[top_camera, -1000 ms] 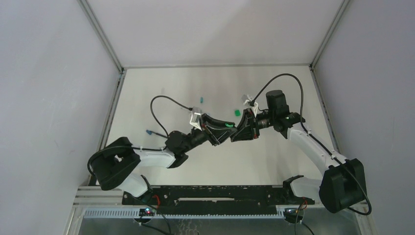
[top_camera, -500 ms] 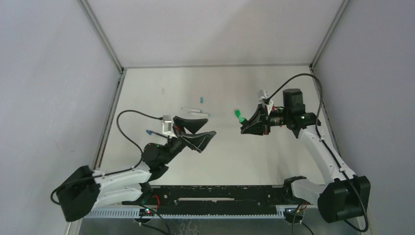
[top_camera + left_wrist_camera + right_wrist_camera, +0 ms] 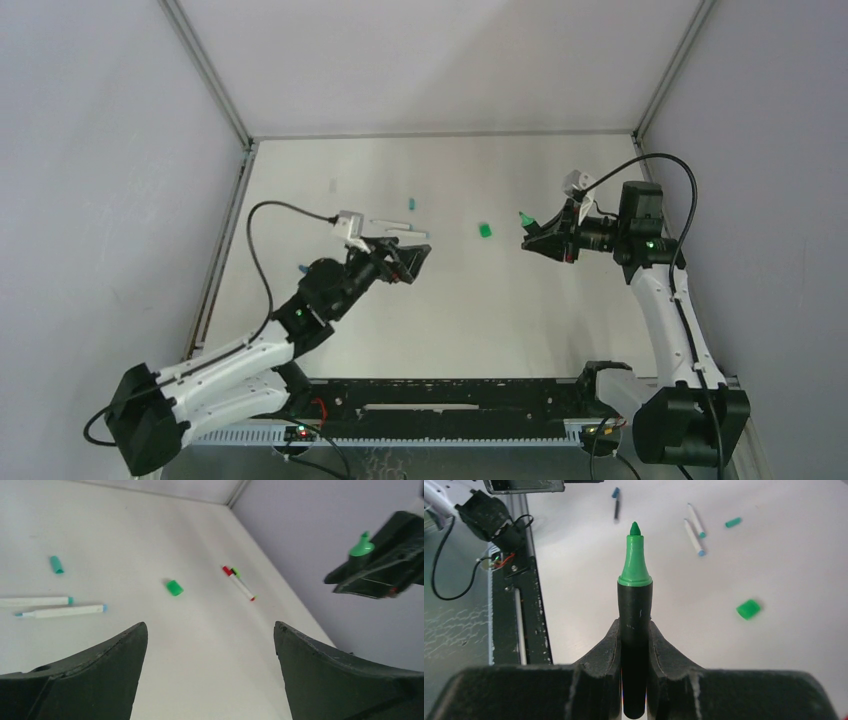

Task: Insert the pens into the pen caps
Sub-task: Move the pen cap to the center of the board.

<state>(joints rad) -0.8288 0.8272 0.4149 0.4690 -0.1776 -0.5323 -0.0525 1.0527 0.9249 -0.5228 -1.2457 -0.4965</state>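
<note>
While the pale counter lies between grey walls, two arms reach over it from its near edge. The left arm stretches low toward the middle-left, and the right arm rises taller beside the right wall.

The left jaws stand wide apart and hold nothing; in the left wrist view their two dark fingers frame only bare counter. The right jaws are clamped on the barrel of a thick black marker. It is held clear above the counter, and its uncapped green tip points toward the middle.

Two white pens lie close together and nearly parallel just beyond the left jaws. One is teal-tipped and the other has blue at its ends. A thin dark pen with a blue end lies near the counter's left edge, close to the left arm. Another white pen, with red at both ends, lies beside a green-ended pen toward the right wall.

A chunky bright green cap sits alone on the counter between the two white pens and the right jaws. A small teal cap lies farther back, apart from the white pens.
</note>
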